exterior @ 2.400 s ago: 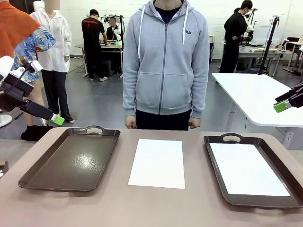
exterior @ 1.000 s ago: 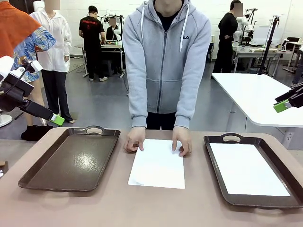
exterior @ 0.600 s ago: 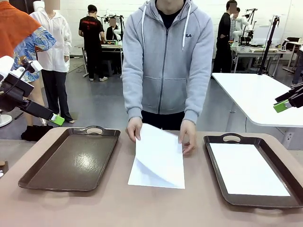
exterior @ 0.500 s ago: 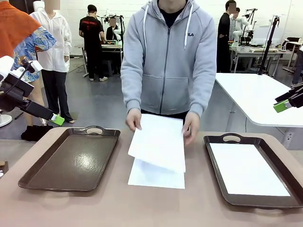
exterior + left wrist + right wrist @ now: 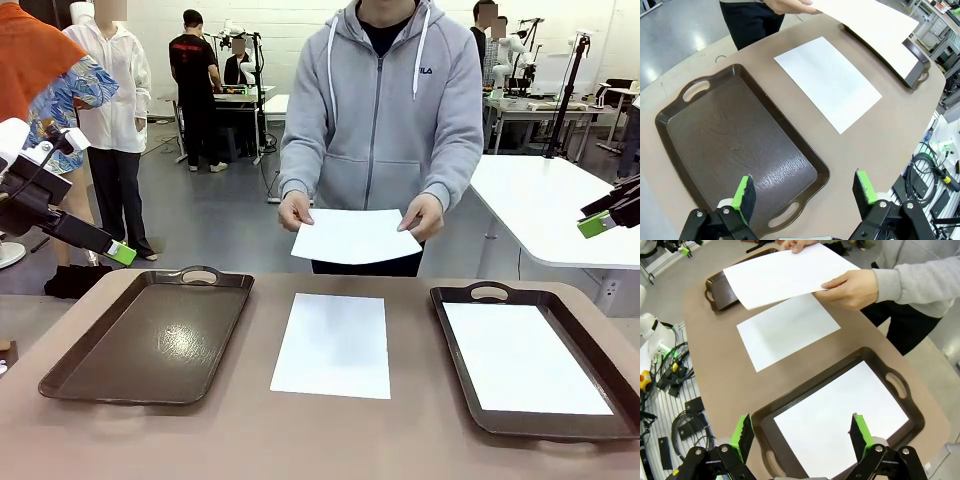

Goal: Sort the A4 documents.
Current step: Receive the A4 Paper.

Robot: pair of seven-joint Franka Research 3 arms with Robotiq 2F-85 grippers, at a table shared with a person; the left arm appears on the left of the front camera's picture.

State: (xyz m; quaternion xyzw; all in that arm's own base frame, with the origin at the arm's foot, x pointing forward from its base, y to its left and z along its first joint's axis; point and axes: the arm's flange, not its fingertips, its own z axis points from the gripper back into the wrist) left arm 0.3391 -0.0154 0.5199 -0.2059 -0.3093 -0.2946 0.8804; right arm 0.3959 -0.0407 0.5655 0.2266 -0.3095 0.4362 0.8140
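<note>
Both my tools stand wide. In the left wrist view my left gripper [image 5: 805,190] rises from the bottom edge with its green pads far apart, hanging over the near end of the left tray [image 5: 740,145], whose glossy dark floor shows. In the right wrist view my right gripper [image 5: 802,432] is spread just as wide above the right tray [image 5: 763,424]. In the front view each gripper sits off the table [image 5: 250,440], one at the left edge of the frame and one at the right edge, both raised above the tabletop and well apart from the paper.

The A4 documents lie in three places. One sheet [image 5: 355,236] is in the air at upper centre of the front view, above the far edge of the table, lying nearly flat. The person holds it by its two long sides: one hand [image 5: 296,211] pinches the edge at frame left, the other hand [image 5: 422,215] the edge at frame right. A second sheet [image 5: 333,344] lies flat on the bare tabletop in the middle of the frame, between the two trays and touching neither, its long side running away from me. A third sheet [image 5: 522,358] lies flat inside the right tray at lower right, covering most of the floor, with a dark margin of tray around it
</note>
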